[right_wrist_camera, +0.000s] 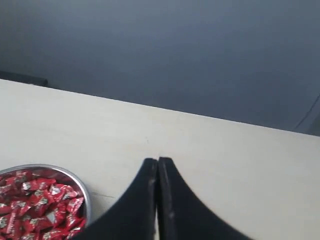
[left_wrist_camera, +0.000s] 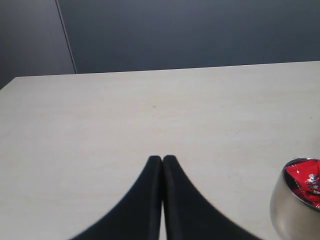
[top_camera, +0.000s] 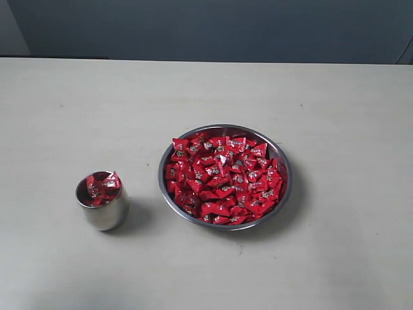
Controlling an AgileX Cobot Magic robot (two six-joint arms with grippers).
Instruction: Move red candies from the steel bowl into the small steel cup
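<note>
The steel bowl point(top_camera: 282, 169) sits right of the table's middle in the exterior view, heaped with red candies point(top_camera: 222, 179). To its left stands the small steel cup point(top_camera: 103, 205), with a few red candies point(top_camera: 102, 187) inside. Neither arm shows in the exterior view. My left gripper point(left_wrist_camera: 162, 159) is shut with nothing between its black fingers; the cup point(left_wrist_camera: 295, 210) is off to one side of it. My right gripper point(right_wrist_camera: 157, 161) is shut and empty too, with the bowl's rim point(right_wrist_camera: 75, 177) and candies point(right_wrist_camera: 40, 205) beside it.
The pale table point(top_camera: 322, 103) runs wide around the bowl and cup. A dark wall point(top_camera: 213, 29) stands behind the table's far edge.
</note>
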